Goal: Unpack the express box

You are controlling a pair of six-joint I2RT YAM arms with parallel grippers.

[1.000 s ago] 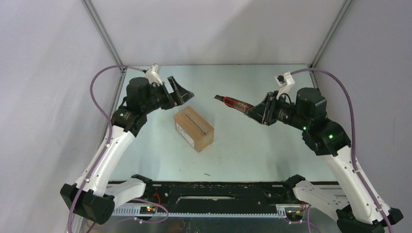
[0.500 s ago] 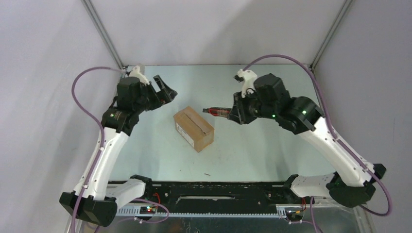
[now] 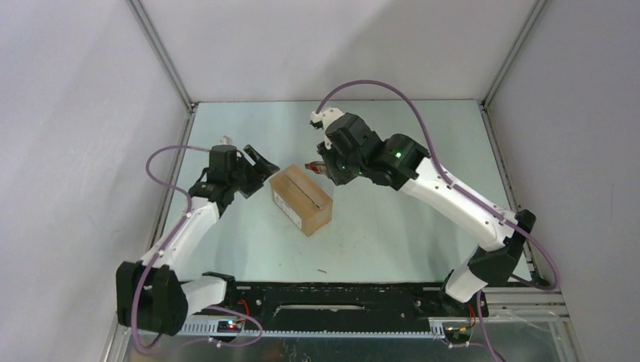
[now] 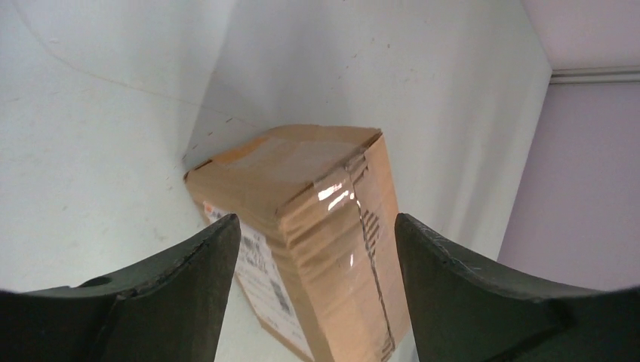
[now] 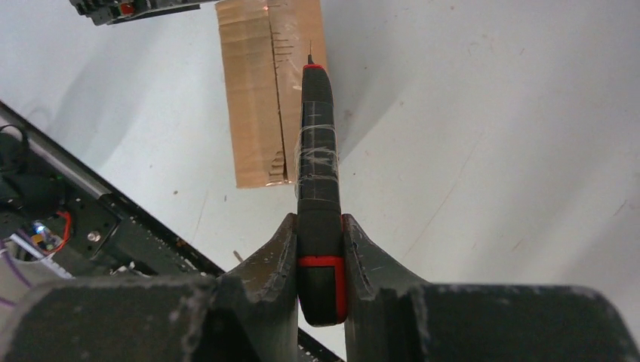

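The express box [image 3: 301,200], a small brown carton with taped flaps and a white label on its near side, lies at the table's middle. My left gripper [image 3: 260,165] is open just left of the box's far-left end; in the left wrist view the box [image 4: 317,226] sits between and beyond the two fingers [image 4: 189,279]. My right gripper [image 3: 326,170] is shut on the red-and-black utility knife [image 5: 318,173]. The knife tip [image 3: 309,165] hovers over the box's far end, and in the right wrist view the knife lines up with the box's tape seam [image 5: 279,90].
A black rail [image 3: 332,298] runs along the table's near edge between the arm bases. Grey enclosure walls [image 3: 75,113] stand on the left, right and back. A small dark speck [image 3: 322,270] lies on the table in front of the box.
The right arm swung left, bringing the knife from right of the box to over its far end. The left gripper dropped and moved toward the box's left end, still open.
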